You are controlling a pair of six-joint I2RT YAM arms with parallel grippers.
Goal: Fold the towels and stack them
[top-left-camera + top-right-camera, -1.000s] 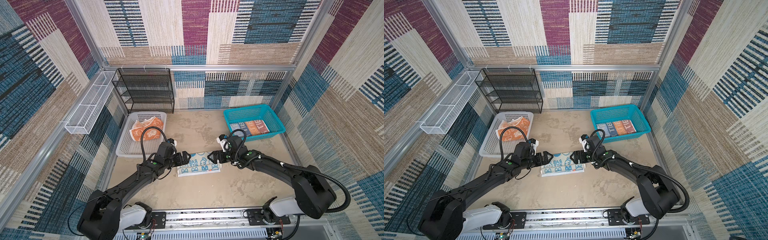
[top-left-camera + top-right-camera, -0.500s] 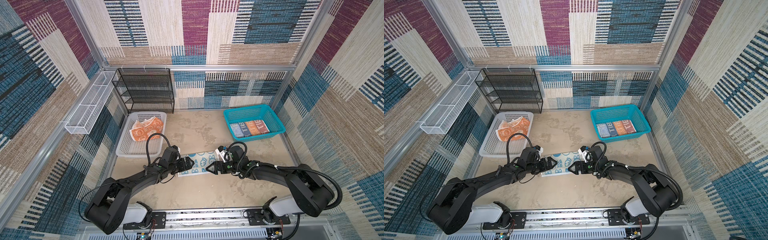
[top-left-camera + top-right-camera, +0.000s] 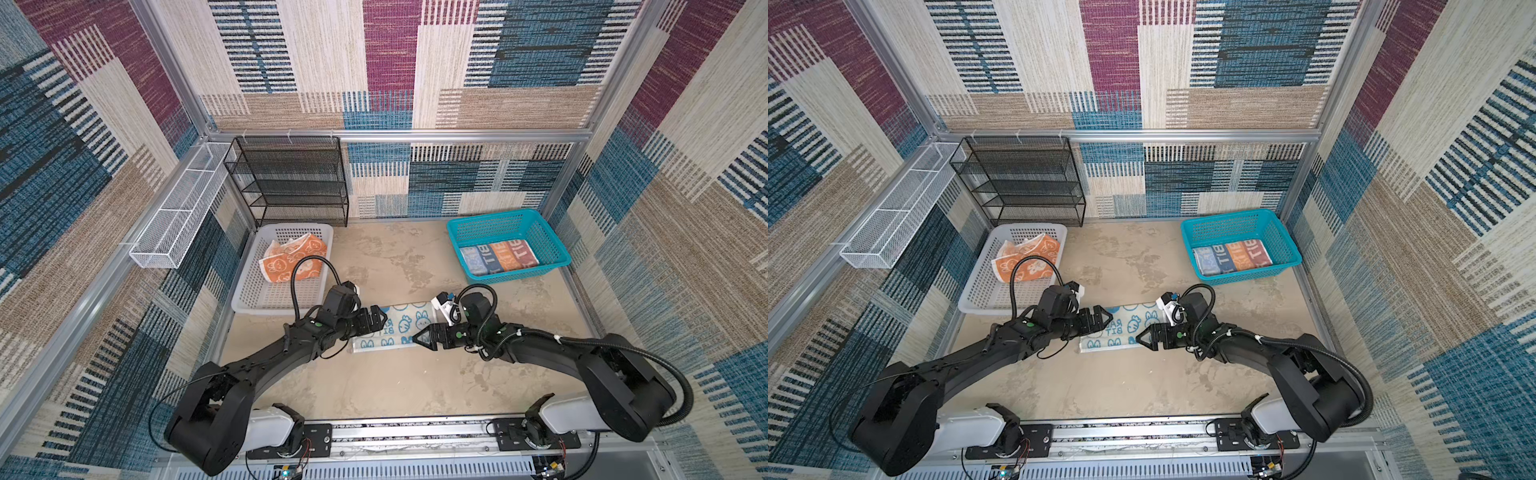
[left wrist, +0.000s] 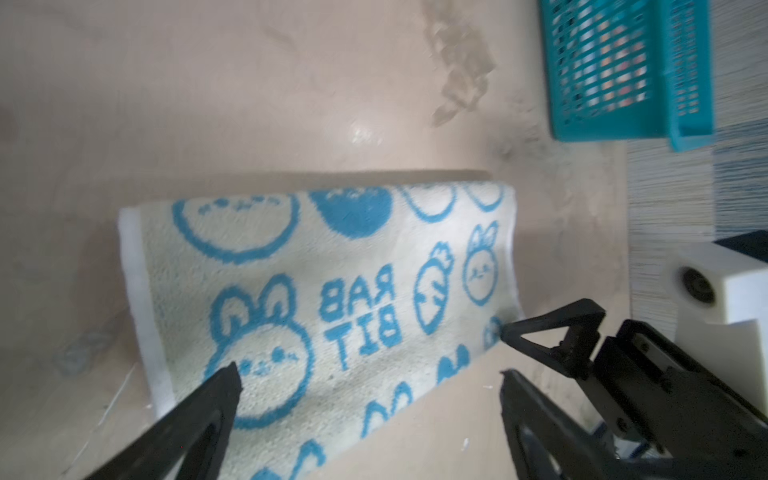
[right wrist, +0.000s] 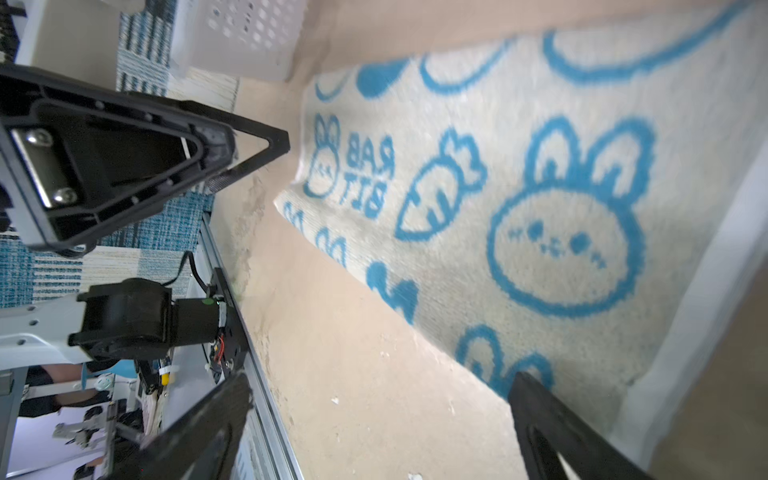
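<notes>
Rabbit towel lies folded in a flat strip on the tabletop. L gripper sits at the towel's left end, fingers spread wide, nothing in them; one fingertip is over the cloth. R gripper is at the towel's right front corner, also spread and empty. Can't tell if either touches it. Orange towel in the white basket, back-left of the rabbit towel. Lettered towel in the teal basket, back-right.
</notes>
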